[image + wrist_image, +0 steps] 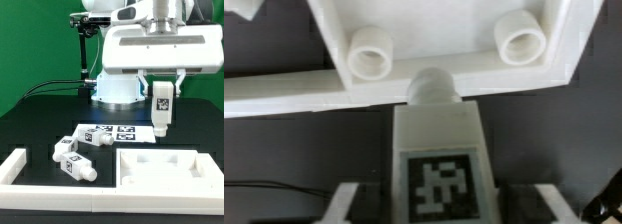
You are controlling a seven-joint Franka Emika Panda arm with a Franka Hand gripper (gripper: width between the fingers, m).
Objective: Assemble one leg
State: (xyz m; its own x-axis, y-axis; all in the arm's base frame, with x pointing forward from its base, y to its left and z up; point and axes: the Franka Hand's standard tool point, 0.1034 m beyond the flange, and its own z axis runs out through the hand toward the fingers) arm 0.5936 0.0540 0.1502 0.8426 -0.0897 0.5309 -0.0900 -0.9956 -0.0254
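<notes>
White plastic sits nearest you: the tabletop (pixel 196 172) lies flat at the near right with its raised rim up, so its round sockets (pixel 518 40) face the arm and can take a peg from above. At the near left a white angled block (pixel 14 166) rests against it, out of the working path. Just beyond, left of centre, the spare legs (pixel 78 160) lie on their sides on the black table (pixel 40 120), near one another and clear of the tabletop. The marker board (pixel 127 130) lies flat behind them. Farther back and to the right, the gripper (pixel 161 95) hangs with its jaws closed partway on the leg (pixel 160 115), holding the tagged body upright so the rounded end points down. You see why in the wrist view: the fingers (pixel 345 205) clamp the leg's flat sides and leave its tip (pixel 434 88) free. That tip appears over the tabletop's rim, between two sockets and in neither. I judge the step in hand to be carrying the leg to a socket; you need to line it up before lowering.
</notes>
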